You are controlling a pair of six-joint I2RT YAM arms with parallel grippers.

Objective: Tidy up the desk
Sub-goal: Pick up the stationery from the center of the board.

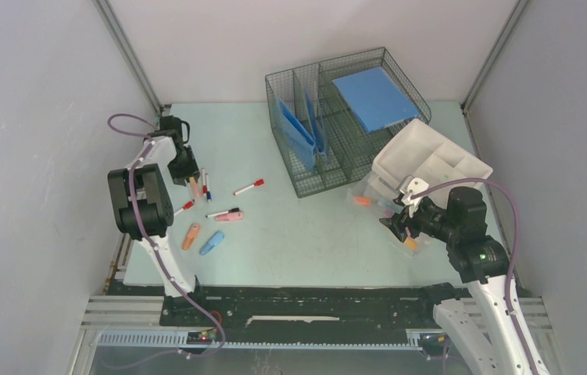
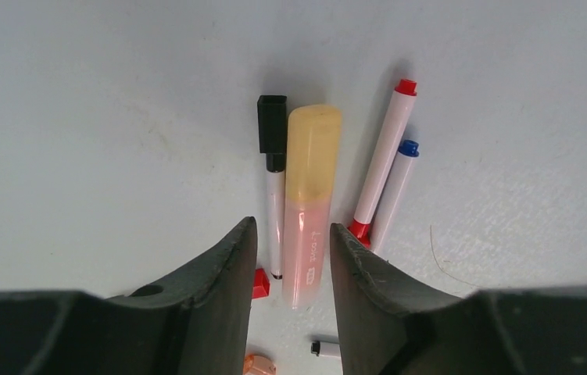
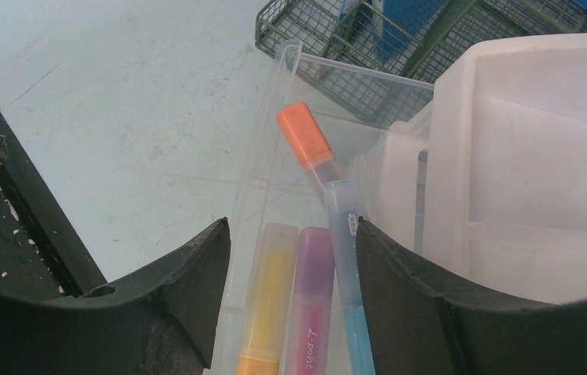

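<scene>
The pink-bodied, yellow-capped plastic highlighter (image 2: 309, 195) is being straddled lengthwise by the spread left gripper (image 2: 291, 231), seemingly unpinched.

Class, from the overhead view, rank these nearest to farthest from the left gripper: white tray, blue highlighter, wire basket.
1. Blue highlighter, left side, close to the left gripper.
2. Wire basket, back centre.
3. White tray, far right.
</scene>
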